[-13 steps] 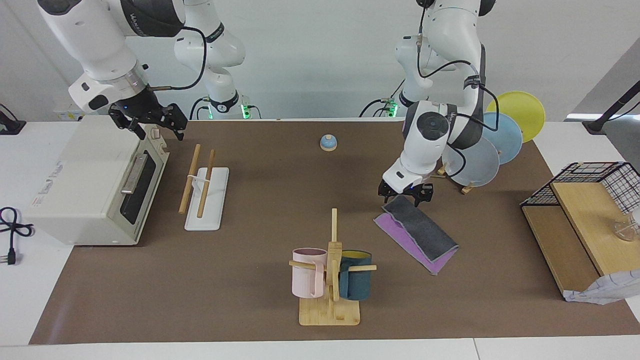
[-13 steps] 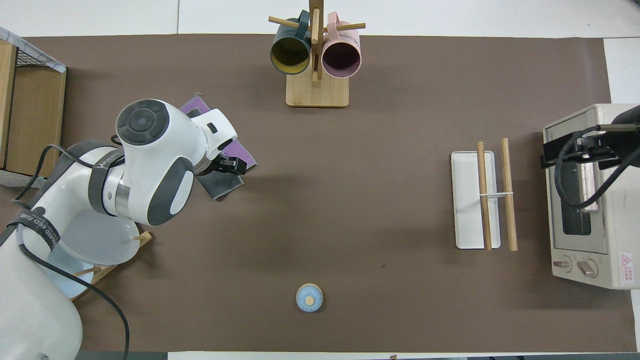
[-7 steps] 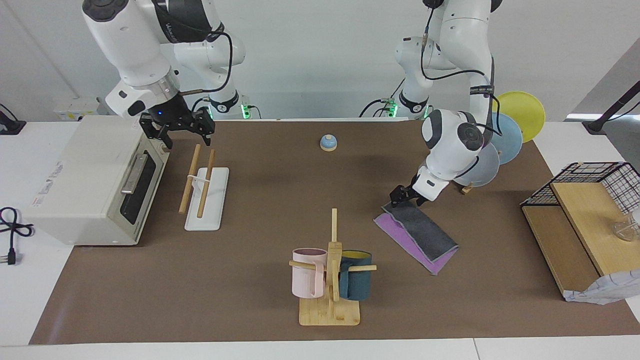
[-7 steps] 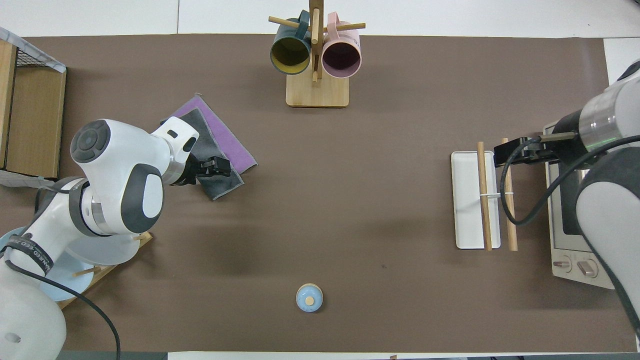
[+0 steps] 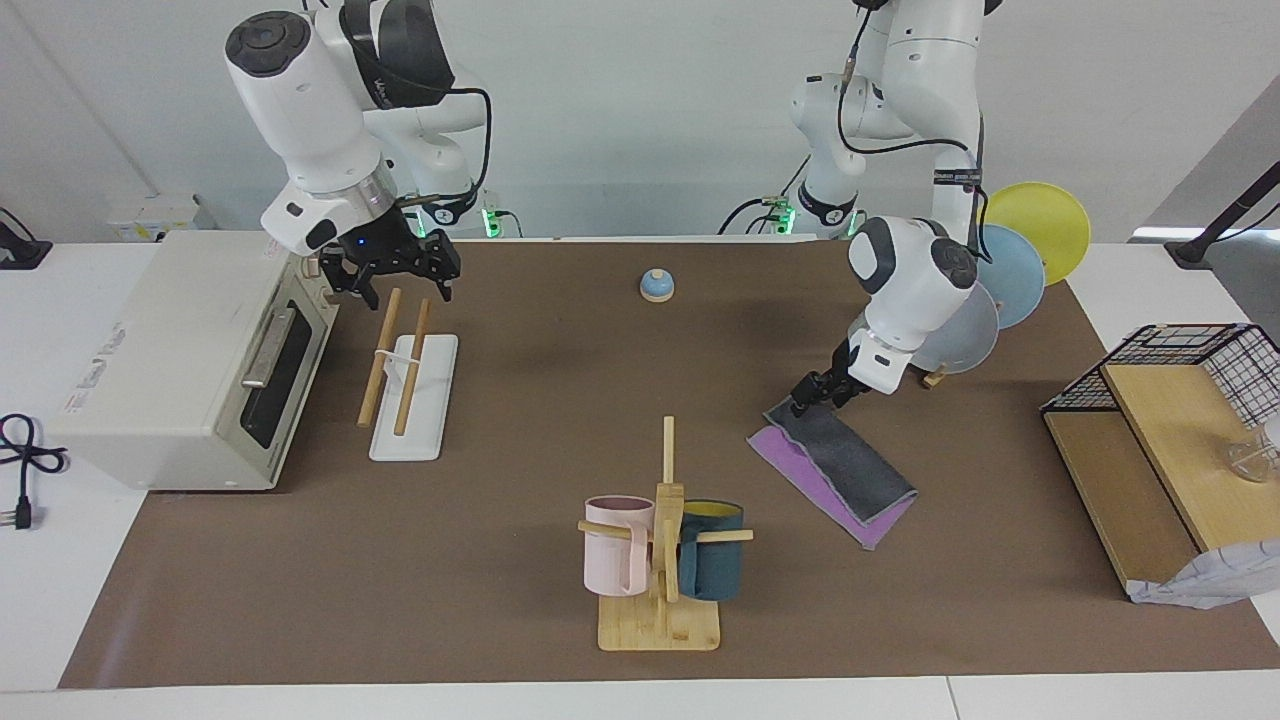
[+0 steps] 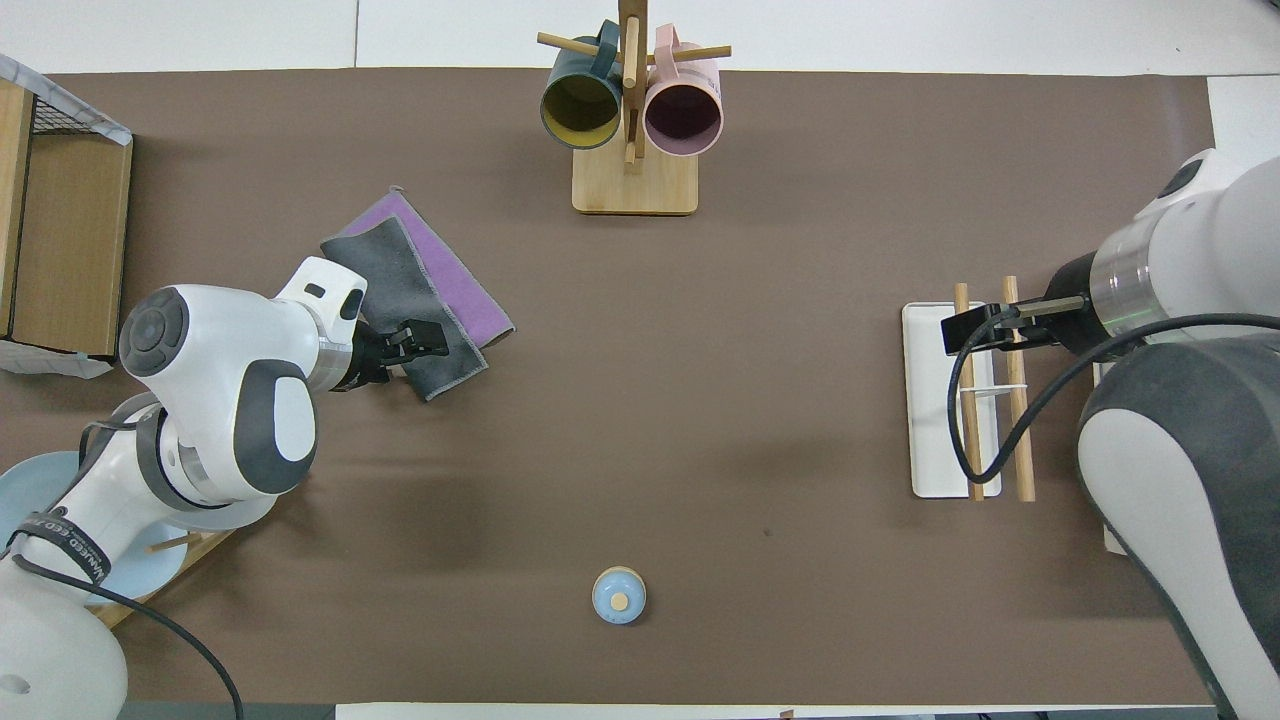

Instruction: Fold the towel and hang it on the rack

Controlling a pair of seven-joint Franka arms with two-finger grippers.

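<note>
The towel (image 5: 838, 468) (image 6: 415, 285) lies folded on the brown mat toward the left arm's end, dark grey on top with a purple strip showing along one side. My left gripper (image 5: 810, 399) (image 6: 418, 341) is down low at the towel's corner nearest the robots, open, holding nothing that I can see. The rack (image 5: 415, 405) (image 6: 932, 400), a white base with two wooden rods, lies beside the toaster oven. My right gripper (image 5: 392, 272) (image 6: 978, 326) hangs open and empty over the rods' end farthest from the robots.
A toaster oven (image 5: 170, 370) stands at the right arm's end. A mug tree (image 5: 660, 560) (image 6: 633, 180) with two mugs stands farthest from the robots. A blue bell (image 5: 656, 286) (image 6: 619, 596) sits near the robots. Plates (image 5: 1012, 270) and a wooden shelf (image 5: 1150, 460) fill the left arm's end.
My right gripper has travelled from above the toaster oven to above the rack. My left arm has swung its wrist aside while its gripper stayed at the towel's corner, slightly lower.
</note>
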